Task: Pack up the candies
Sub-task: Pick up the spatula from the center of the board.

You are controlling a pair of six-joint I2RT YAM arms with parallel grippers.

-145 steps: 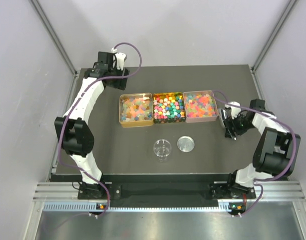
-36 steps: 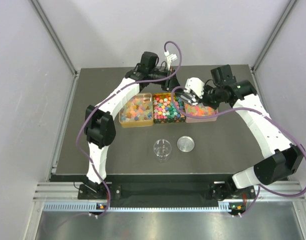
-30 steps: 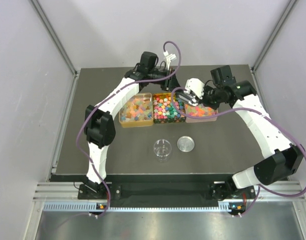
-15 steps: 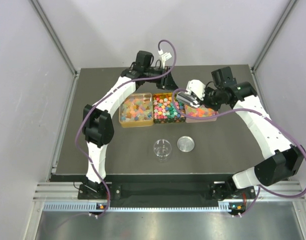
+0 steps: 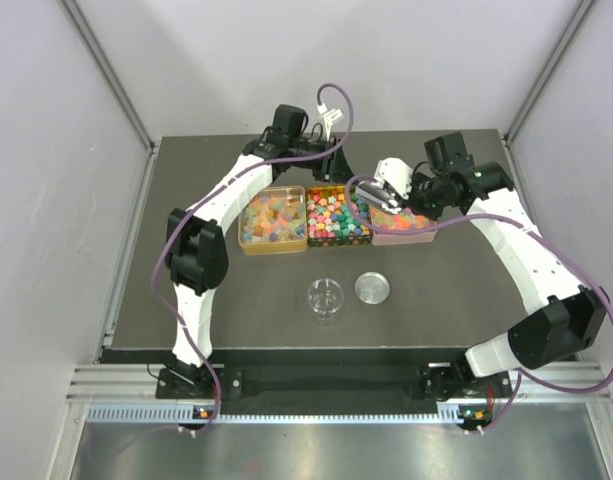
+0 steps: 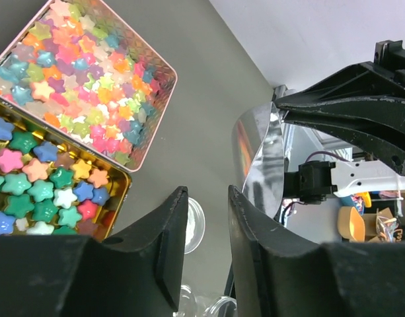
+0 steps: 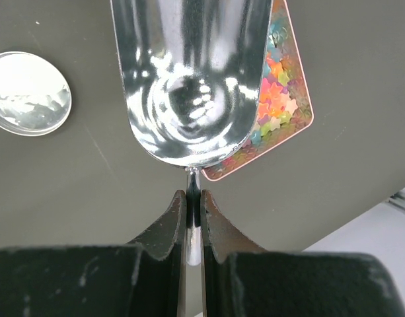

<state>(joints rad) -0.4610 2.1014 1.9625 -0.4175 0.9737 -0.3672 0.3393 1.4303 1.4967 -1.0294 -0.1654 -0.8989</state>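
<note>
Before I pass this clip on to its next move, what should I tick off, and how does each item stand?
1. Grip: right pincer shut on the scoop handle: ok.
2. Load: candies in the scoop: not ok, its bowl is empty.
3. Scoop tip down in the pink tray: not ok; it is held up above the tray.
4. The left pincer free: ok, open, holding nothing.
5. The glass jar uncovered: ok, its lid lies beside it.

We list: dark table (image 5: 236,310); left tin (image 5: 271,250), middle tin (image 5: 338,243), pink tin (image 5: 401,241), in a row; upright glass jar (image 5: 325,299); round silver lid (image 5: 373,288) beside it; metal scoop (image 7: 189,79) over the pink tin's edge.
</note>
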